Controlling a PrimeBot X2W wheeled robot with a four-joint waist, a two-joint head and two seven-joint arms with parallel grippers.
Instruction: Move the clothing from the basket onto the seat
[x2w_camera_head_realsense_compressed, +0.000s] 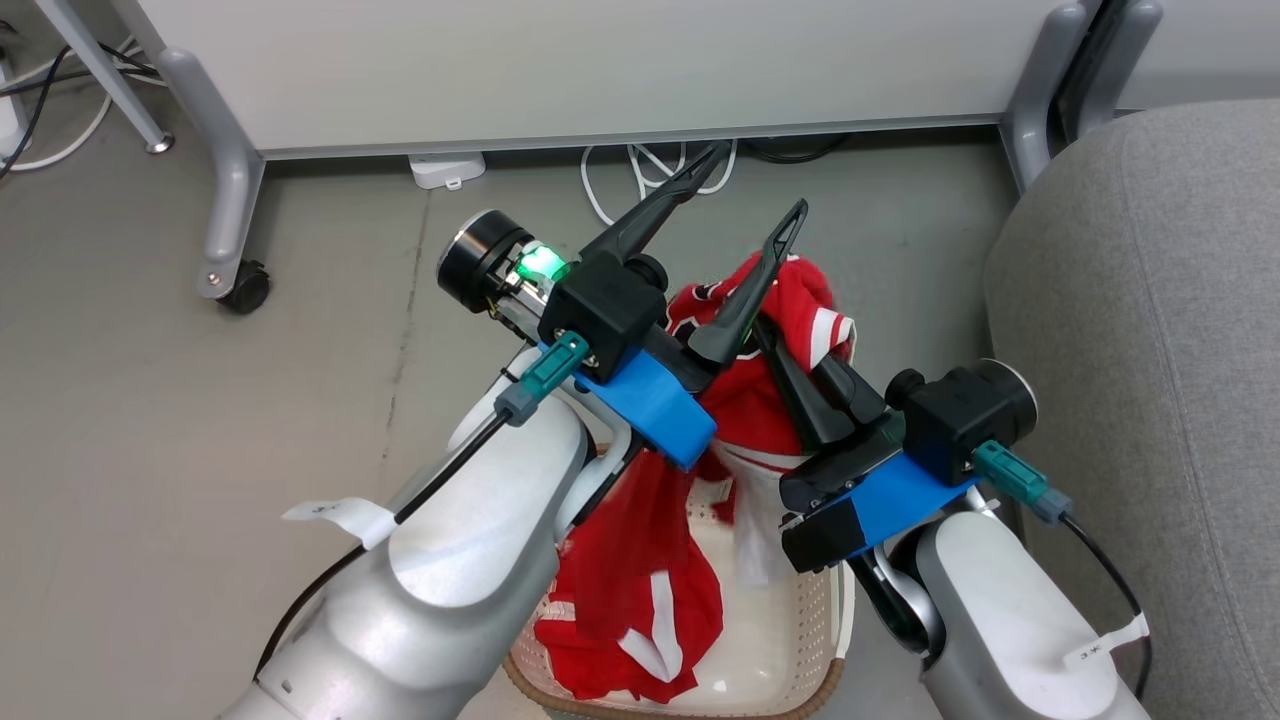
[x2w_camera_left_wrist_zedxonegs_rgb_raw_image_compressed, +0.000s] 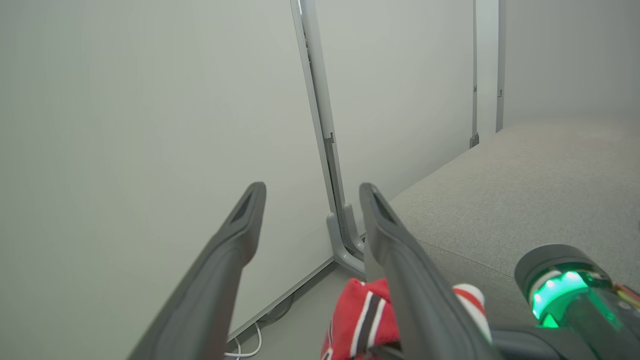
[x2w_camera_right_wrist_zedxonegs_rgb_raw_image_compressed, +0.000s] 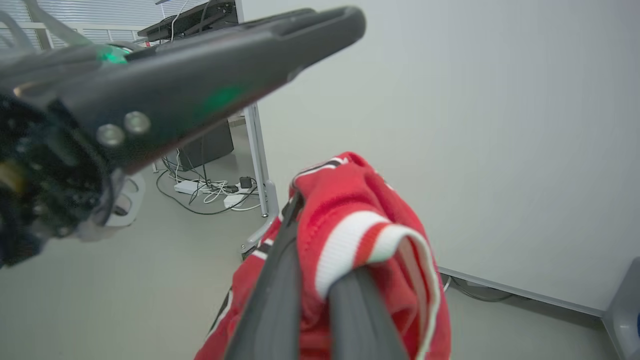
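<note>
Pinching red white-striped fabric jersey (x2w_camera_right_wrist_zedxonegs_rgb_raw_image_compressed: 360, 200) between pressed-together fingers: right gripper (x2w_camera_right_wrist_zedxonegs_rgb_raw_image_compressed: 320, 260); left gripper (x2w_camera_left_wrist_zedxonegs_rgb_raw_image_compressed: 311, 192) just beside it, fingers spread wide, gripping nothing.

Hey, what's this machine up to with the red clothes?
A two-armed robot is unloading laundry. Its right tool is shut on a red jersey with white stripe trim, held up above the cream laundry basket. The left tool is open, its fingers apart beside the jersey, gripping nothing. More red clothing with a white stripe lies in the basket, partly over its rim. The grey seat stands to the robot's right, with no clothing on the part in view.
</note>
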